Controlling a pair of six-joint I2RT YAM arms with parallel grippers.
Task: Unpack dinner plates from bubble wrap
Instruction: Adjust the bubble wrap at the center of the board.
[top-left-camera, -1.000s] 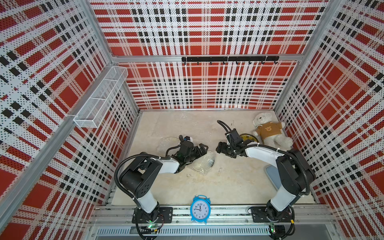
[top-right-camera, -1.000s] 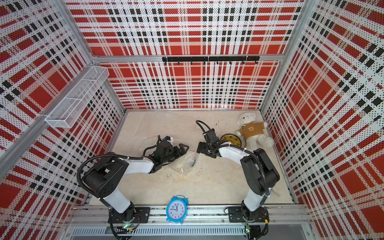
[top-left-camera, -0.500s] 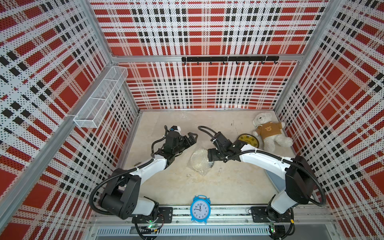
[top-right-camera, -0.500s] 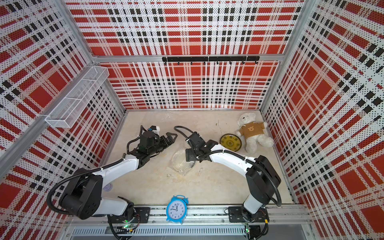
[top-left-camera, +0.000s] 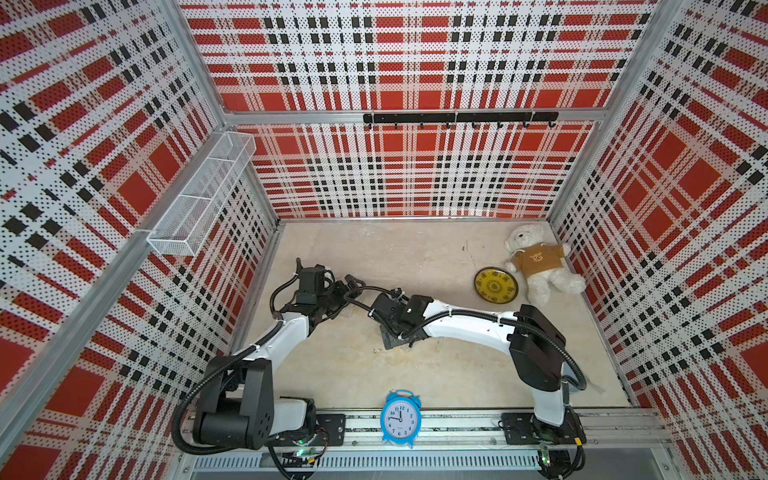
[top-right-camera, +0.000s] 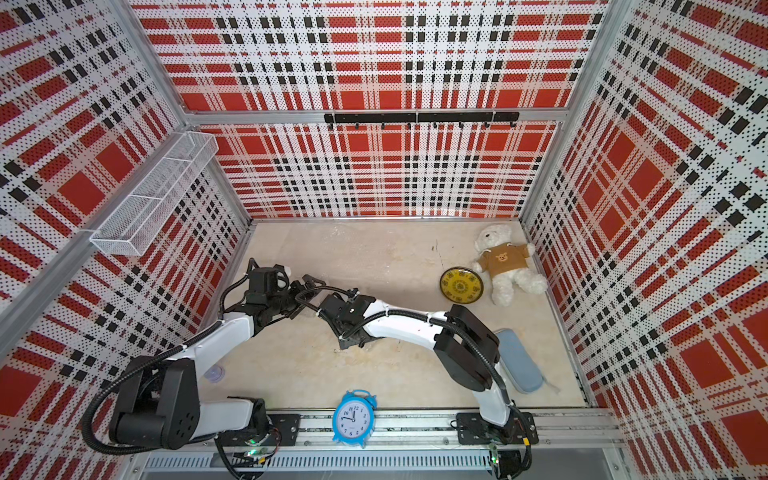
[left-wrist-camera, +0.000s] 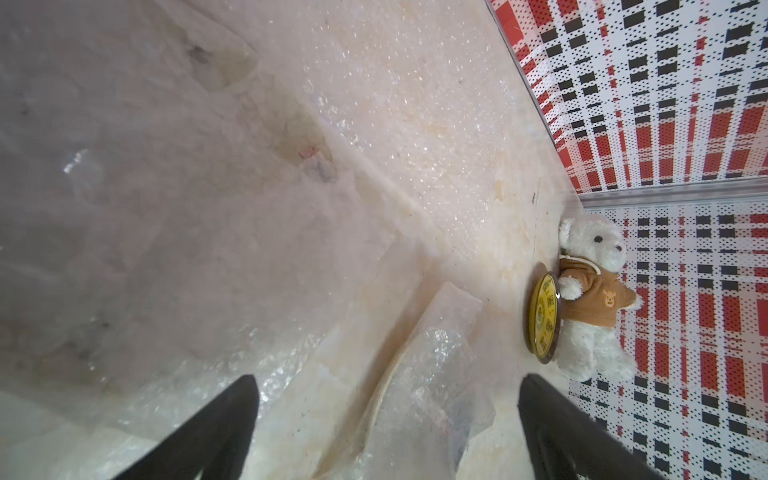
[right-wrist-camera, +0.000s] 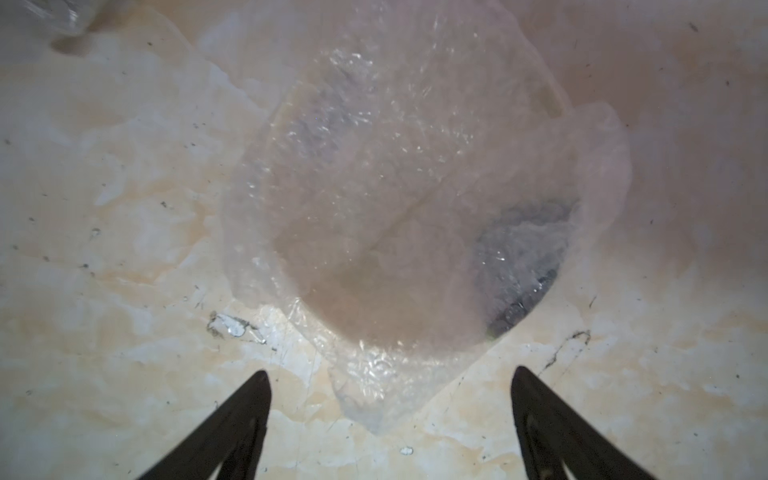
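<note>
Plaid red, black and white perforated walls enclose a beige marbled bench (top-left-camera: 457, 374). In both top views the yellow plate (top-left-camera: 496, 285) (top-right-camera: 461, 285) lies unwrapped and flat, face up, just beside a teddy bear (top-left-camera: 536, 262) near the far right corner. Being round, it has no long axis. A blue alarm clock (top-left-camera: 399, 419) stands on the front rail. A grey-blue case (top-right-camera: 517, 361) beside the right arm shows clearly in a top view only. From above, the arms hide most of the wrapping; the wrist views supply it. The right wrist view shows a bubble wrap bundle (right-wrist-camera: 395, 187) lying on the bench, roughly oval, its tapered end pointing toward the right end effector (right-wrist-camera: 390, 372), whose fingers are spread wide and hold nothing. A dark patch shows through the film; the contents are otherwise unclear. The left wrist view shows the left end effector (left-wrist-camera: 386, 380) equally wide and empty. Ahead of it lies a wrapped piece (left-wrist-camera: 436, 374) with a cream curved rim visible through the film, its long axis running away from the fingers. Whether the two are one bundle cannot be told. A flat sheet of bubble wrap (left-wrist-camera: 415, 137) lies beyond.
</note>
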